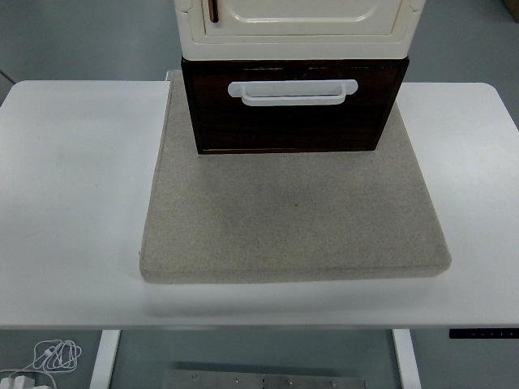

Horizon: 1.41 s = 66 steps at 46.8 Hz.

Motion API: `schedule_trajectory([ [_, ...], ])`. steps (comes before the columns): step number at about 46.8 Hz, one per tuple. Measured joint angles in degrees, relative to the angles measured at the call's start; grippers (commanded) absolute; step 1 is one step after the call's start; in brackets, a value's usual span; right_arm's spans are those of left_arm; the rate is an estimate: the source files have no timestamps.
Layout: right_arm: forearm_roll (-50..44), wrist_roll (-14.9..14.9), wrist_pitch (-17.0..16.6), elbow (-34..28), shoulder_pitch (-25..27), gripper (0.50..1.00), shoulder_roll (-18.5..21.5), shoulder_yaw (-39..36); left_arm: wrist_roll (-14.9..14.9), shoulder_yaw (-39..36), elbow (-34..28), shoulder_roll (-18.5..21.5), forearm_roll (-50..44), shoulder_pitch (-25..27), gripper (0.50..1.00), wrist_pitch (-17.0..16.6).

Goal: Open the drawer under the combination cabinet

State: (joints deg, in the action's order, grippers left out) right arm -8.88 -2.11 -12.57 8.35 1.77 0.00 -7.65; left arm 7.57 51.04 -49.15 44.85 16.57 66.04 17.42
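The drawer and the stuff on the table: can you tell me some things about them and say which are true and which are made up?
1. The dark brown drawer has a white handle. True.
2. A robot hand is holding the handle. False: no robot hand or arm is in view, and nothing touches the handle.
3. The drawer sits under a cream cabinet. True.
4. The cabinet stands straight on the bare white table. False: it stands on a beige mat that lies on the table.
5. The mat is covered with toys. False: its front part is bare.
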Motion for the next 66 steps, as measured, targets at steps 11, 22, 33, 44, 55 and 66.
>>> schedule_trajectory([
  [11, 0.0, 0.0, 0.0, 0.0, 0.0, 0.926, 0.0, 0.0, -0.3, -0.2, -11.8, 4.8, 3.0, 4.8, 1.000, 0.4],
  [22, 0.0, 0.0, 0.0, 0.0, 0.0, 0.926, 0.0, 0.0, -0.5, -4.1, -19.9, 6.3, 3.1, 12.6, 1.000, 0.6],
  [33, 0.0, 0.0, 0.0, 0.0, 0.0, 0.926, 0.0, 0.0, -1.4, -7.2, -27.4, 5.7, 3.8, 16.4, 1.000, 0.4],
  [44, 0.0, 0.0, 0.0, 0.0, 0.0, 0.926, 0.0, 0.0, -3.3, -13.1, -30.9, 1.0, 7.9, 22.7, 1.000, 0.6],
  [55, 0.0, 0.0, 0.0, 0.0, 0.0, 0.926, 0.0, 0.0, -7.2, -16.5, -33.2, -4.4, 12.8, 23.3, 1.000, 0.7],
  [66, 0.0, 0.0, 0.0, 0.0, 0.0, 0.926, 0.0, 0.0, -9.8, -22.1, -35.2, -6.8, 15.7, 24.0, 1.000, 2.0],
])
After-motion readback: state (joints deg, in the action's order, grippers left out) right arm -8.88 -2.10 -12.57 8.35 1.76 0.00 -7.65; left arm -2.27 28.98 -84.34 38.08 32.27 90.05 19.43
